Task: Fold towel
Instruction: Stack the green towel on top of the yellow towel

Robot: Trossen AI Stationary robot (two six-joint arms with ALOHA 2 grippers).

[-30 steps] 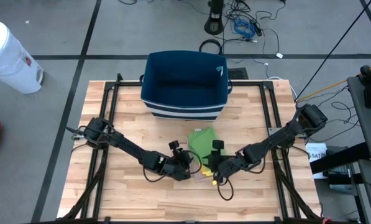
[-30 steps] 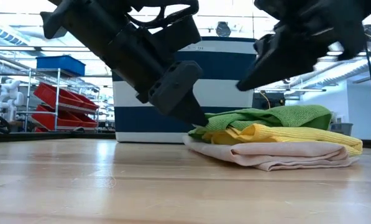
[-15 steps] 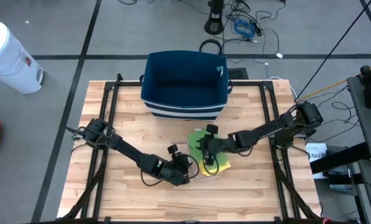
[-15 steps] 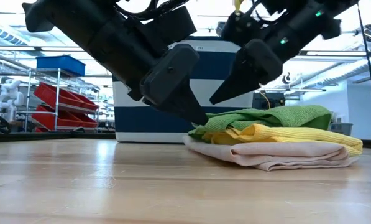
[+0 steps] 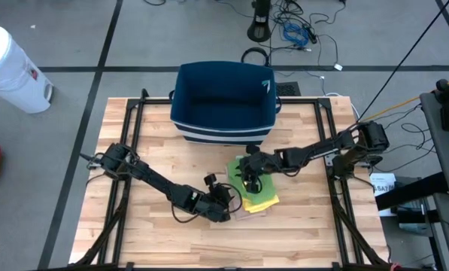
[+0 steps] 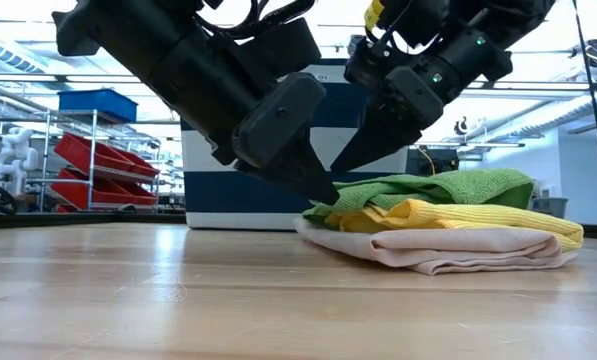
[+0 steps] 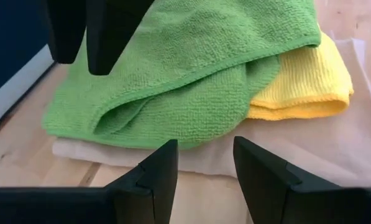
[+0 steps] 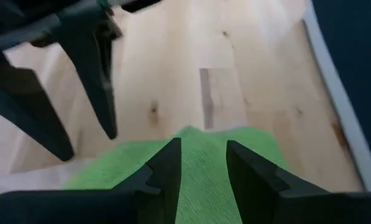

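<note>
Stacked towels on table, both grippers empty above them.

A wooden table [image 5: 156, 135] is shown, carrying a navy bin [image 5: 222, 102] at the back, presumably set there to receive folded pieces. Just in front of it a stack is laid: beige towel [image 6: 448, 247] lowest, yellow towel [image 6: 488, 218] between, green towel [image 6: 438, 187] uppermost and doubled over. The left gripper [image 7: 204, 171] is held low beside the stack's edge, jaws apart, nothing clasped. The right gripper [image 8: 202, 163] is poised over the green towel, jaws apart, likely placed for a pinch.
</note>
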